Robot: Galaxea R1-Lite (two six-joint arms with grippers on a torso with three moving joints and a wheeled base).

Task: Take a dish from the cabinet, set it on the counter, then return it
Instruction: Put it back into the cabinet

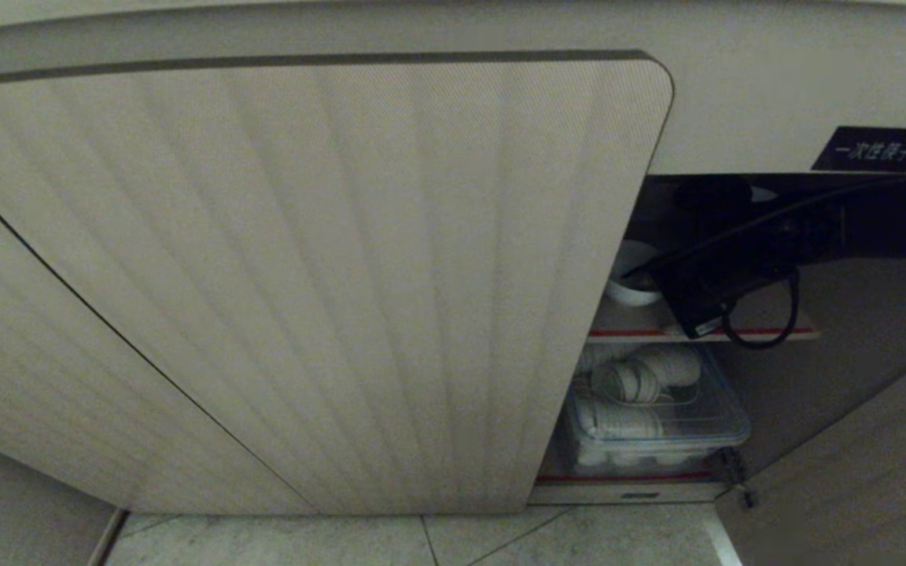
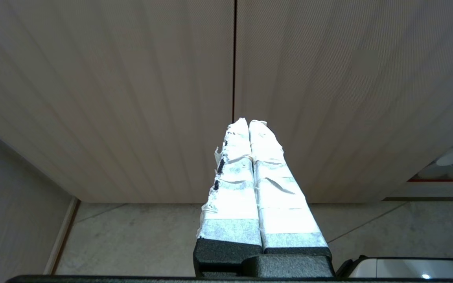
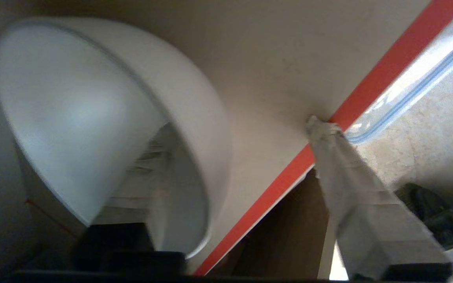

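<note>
Now, from my head view, the cabinet (image 1: 303,283) fills most of the frame, its ribbed door swung across the left and centre. At about three o'clock the opening shows, and my right arm reaches in from the right edge. The dish (image 1: 632,275) sits on the upper shelf (image 1: 775,333) with its red front edge, just at the door's edge, with my right gripper (image 1: 685,291) dark against it; whether my fingers touch it I cannot tell from here. Toward five o'clock, a clear plastic bin (image 1: 657,424) on the lower level holds stacked white bowls (image 1: 626,393). A black label (image 1: 874,148) with white characters sits at two o'clock above the opening. Pale floor tiles (image 1: 421,542) run along six o'clock.

From my left wrist, my left gripper (image 2: 249,124) hangs in front of the closed ribbed doors, its white-taped fingers (image 2: 234,184) pressed together, holding nothing, the floor below them.

From my right wrist, the dish fills the nine o'clock side, tilted, its rim toward the camera. My fingers stand spread apart: one taped finger (image 3: 364,204) lies clear of the dish toward four o'clock, its tip at the shelf's red edge; the other lies inside the bowl, so the bowl's wall stands between them, ungripped.
</note>
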